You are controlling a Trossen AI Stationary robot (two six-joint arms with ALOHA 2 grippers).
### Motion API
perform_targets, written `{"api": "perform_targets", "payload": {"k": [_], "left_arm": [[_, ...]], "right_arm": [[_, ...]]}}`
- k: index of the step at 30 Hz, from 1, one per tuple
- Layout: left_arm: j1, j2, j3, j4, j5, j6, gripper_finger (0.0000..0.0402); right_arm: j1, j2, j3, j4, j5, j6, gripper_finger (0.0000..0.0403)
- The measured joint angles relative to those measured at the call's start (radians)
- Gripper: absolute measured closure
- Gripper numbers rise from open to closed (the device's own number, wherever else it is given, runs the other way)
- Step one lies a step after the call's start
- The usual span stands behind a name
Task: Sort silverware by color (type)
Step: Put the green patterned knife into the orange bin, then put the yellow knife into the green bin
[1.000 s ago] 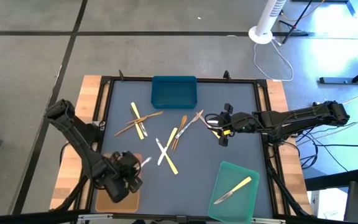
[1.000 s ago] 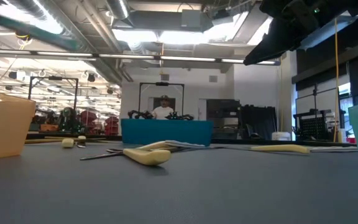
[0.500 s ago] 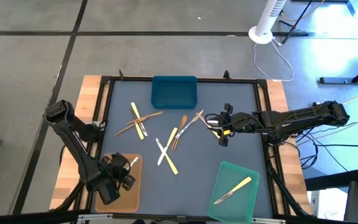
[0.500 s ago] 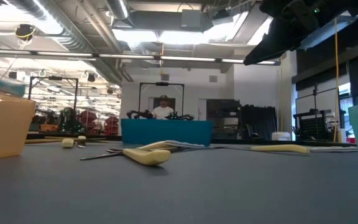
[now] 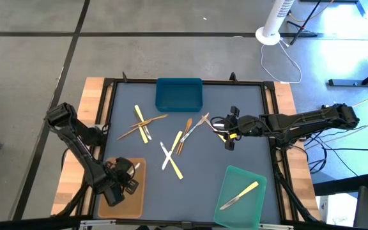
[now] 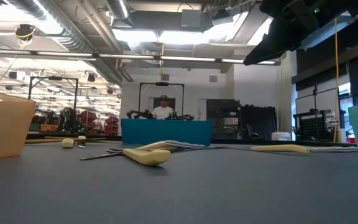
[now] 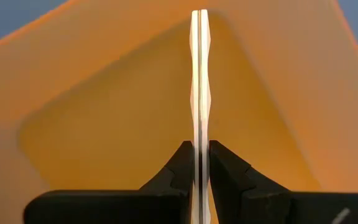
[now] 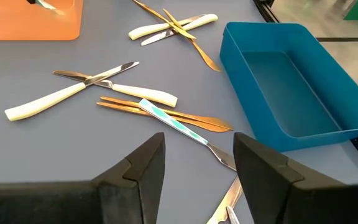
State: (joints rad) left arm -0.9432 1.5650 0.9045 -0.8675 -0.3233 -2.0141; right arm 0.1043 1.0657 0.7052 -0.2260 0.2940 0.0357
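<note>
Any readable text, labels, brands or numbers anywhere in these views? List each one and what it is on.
None can be read.
Blue tray, tan tray, green tray: plain, no markings.
Utensils: no stamps or brands visible.
Right claw: a yellow patch, no legible text.
Room behind the table, in the low view: any signs there are too small to read.

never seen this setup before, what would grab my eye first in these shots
The left end effector, over the tan tray at the table's near left corner, is shut on a thin silvery utensil. Mid-table lies a scatter of crossed utensils, pale-handled and wood-brown. The right end effector hovers open at their right edge, beyond the green tray holding one pale-handled knife.
</note>
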Motion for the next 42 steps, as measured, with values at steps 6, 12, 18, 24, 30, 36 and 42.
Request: {"api": "perform_targets", "payload": {"k": [6, 12, 18, 24, 30, 36, 42], "left_arm": [[0.0, 0.0, -0.022, 0.014, 0.0, 0.0, 0.0375], [0.0, 0.0, -0.038, 0.028, 0.0, 0.0, 0.0374], [0.002, 0.0, -0.042, 0.058, 0.002, 0.005, 0.0355], [0.002, 0.0, -0.042, 0.059, 0.003, 0.006, 0.033], [0.002, 0.0, -0.042, 0.059, 0.004, 0.006, 0.0308], [0.002, 0.0, -0.042, 0.06, 0.004, 0.004, 0.0276], [0.002, 0.0, -0.042, 0.06, 0.004, 0.0, 0.0243]], "right_arm": [[0.0, 0.0, 0.0, 0.0, 0.0, 0.0, 0.0223], [0.0, 0.0, 0.0, 0.0, 0.0, 0.0, 0.0224], [0.0, 0.0, 0.0, 0.0, 0.0, 0.0, 0.0224], [0.0, 0.0, 0.0, 0.0, 0.0, 0.0, 0.0223], [0.0, 0.0, 0.0, 0.0, 0.0, 0.0, 0.0224], [0.0, 0.0, 0.0, 0.0, 0.0, 0.0, 0.0224], [0.0, 0.0, 0.0, 0.0, 0.0, 0.0, 0.0224]]}}
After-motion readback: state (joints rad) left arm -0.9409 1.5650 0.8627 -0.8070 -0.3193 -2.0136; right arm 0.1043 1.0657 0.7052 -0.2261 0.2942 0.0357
